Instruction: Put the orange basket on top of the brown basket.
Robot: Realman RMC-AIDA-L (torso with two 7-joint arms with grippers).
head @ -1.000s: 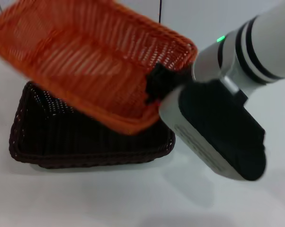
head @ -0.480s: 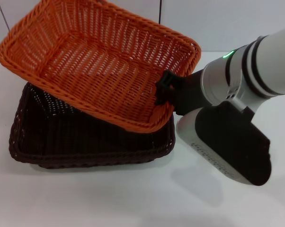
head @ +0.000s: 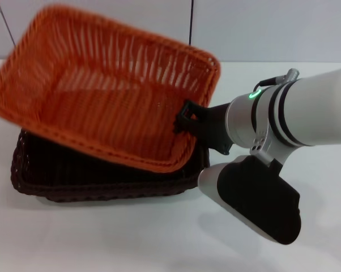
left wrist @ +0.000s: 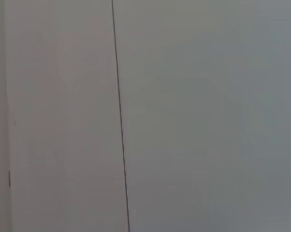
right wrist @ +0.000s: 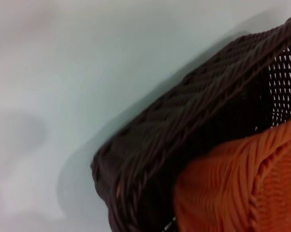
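The right gripper [head: 184, 117], clamped on the right-hand rim of the orange basket [head: 102, 107], holds it tilted above the brown basket [head: 74, 170], their long axes roughly parallel; the left arm is out of sight.

Plain white table [head: 102, 238] fills the bottom of the frame and runs up the right side. Only thing sitting straight on it is the brown basket [head: 74, 178], lower left of the frame.
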